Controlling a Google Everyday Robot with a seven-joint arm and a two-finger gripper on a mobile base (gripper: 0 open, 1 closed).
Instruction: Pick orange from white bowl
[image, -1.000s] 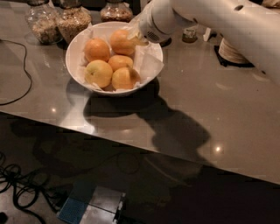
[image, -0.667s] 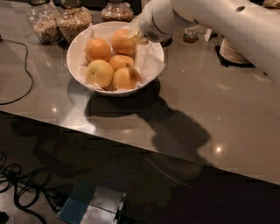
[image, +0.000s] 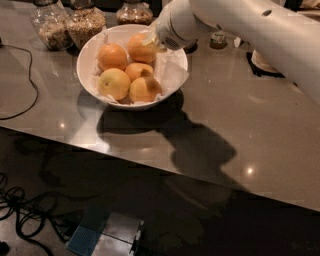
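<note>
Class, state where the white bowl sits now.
The white bowl sits upper left in the camera view, on the counter before three jars; the gripper is at its back right, by the rear orange.

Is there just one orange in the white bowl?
No, the white bowl holds five oranges, and the gripper is down at the far one on the bowl's back side.

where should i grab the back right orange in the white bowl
Probably grip the back right orange across its round middle, from above: other oranges crowd its front and left, and the white bowl wall sits behind. The gripper is at its upper right.
</note>
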